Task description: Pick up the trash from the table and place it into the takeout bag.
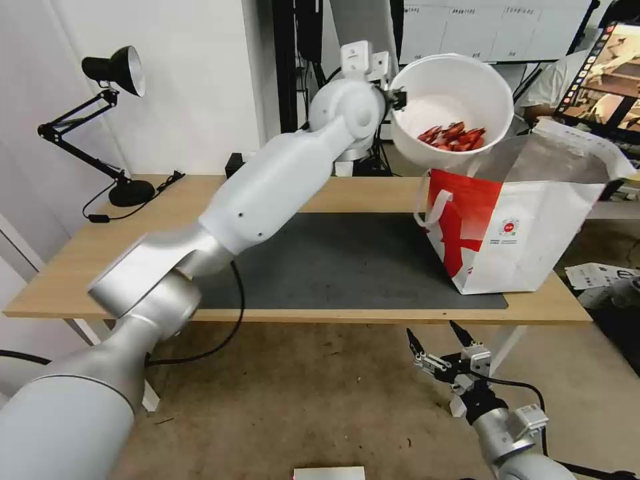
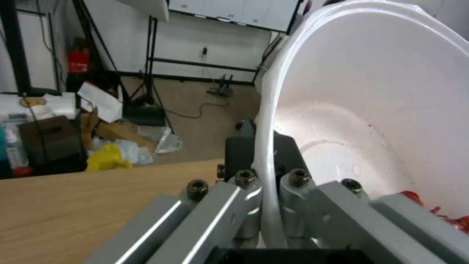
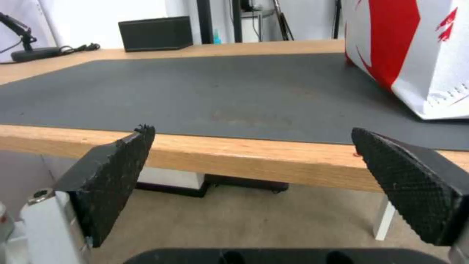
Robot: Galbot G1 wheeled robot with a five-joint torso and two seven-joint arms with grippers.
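A white round bowl (image 1: 453, 107) of red shell scraps (image 1: 455, 137) hangs tilted above the open mouth of the takeout bag (image 1: 527, 220). My left gripper (image 1: 398, 100) is shut on the bowl's rim, and the wrist view shows that rim (image 2: 266, 165) pinched between the dark fingers, with red scraps (image 2: 439, 216) low inside. The bag stands on the right end of the table (image 1: 73, 267), white with a red panel and silver lining. My right gripper (image 1: 437, 337) hangs open below the table's front edge, its pads (image 3: 112, 179) wide apart.
A dark grey mat (image 1: 347, 260) covers the table's middle. A black desk lamp (image 1: 113, 73) stands at the back left, and a black box (image 3: 155, 33) sits at the far edge. Papers (image 1: 597, 275) lie on the floor to the right.
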